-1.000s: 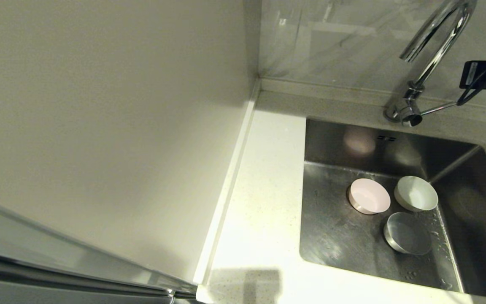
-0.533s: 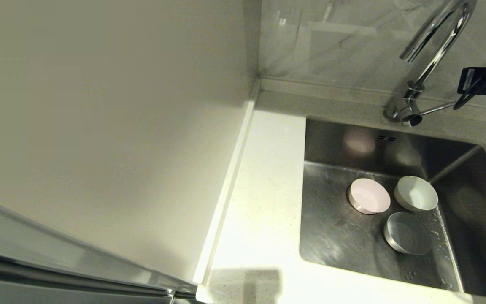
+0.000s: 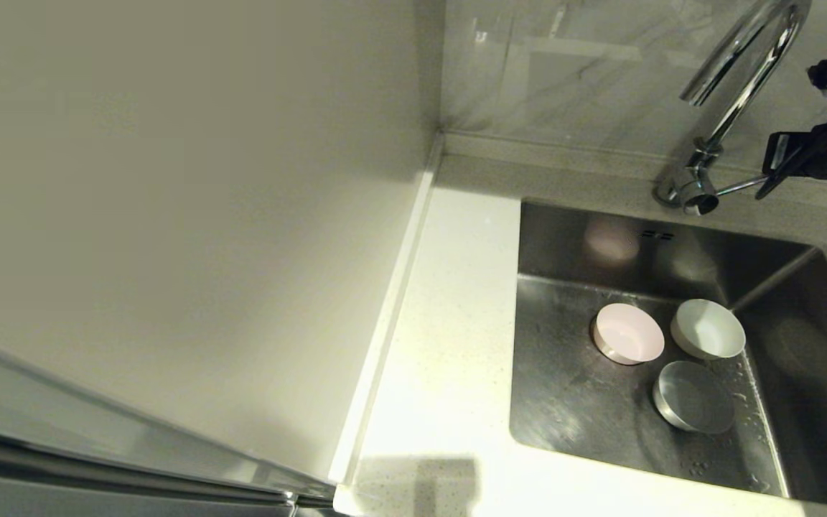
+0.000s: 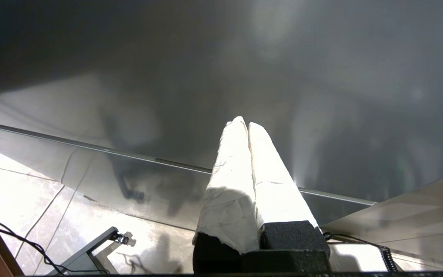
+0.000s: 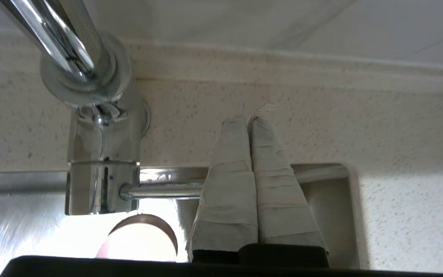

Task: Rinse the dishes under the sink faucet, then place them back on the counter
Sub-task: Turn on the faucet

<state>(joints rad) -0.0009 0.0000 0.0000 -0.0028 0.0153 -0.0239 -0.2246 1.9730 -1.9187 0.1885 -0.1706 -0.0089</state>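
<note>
Three small bowls stand in the steel sink point(image 3: 571, 409): a pale pink one point(image 3: 627, 333), a white one point(image 3: 708, 328) and a bluish one point(image 3: 693, 396) nearer the front. The chrome faucet point(image 3: 740, 72) arches over the back rim, and its thin lever point(image 3: 738, 186) points right. My right gripper point(image 5: 249, 117) is shut and empty, its taped fingers point(image 5: 229, 165) crossing just above the lever point(image 5: 160, 189), tips over the counter point(image 5: 398, 134). In the head view the right arm point(image 3: 823, 151) hangs at the lever's outer end. My left gripper point(image 4: 243, 122) is shut, parked out of the head view.
White speckled counter point(image 3: 449, 345) runs left of the sink beside a plain wall panel point(image 3: 169, 215). A marble backsplash point(image 3: 586, 64) rises behind the faucet. Water drops lie on the sink floor point(image 3: 740, 391). The left wrist view faces a dark glossy panel point(image 4: 244, 57).
My right arm has moved down a little. The bowls have not moved.
</note>
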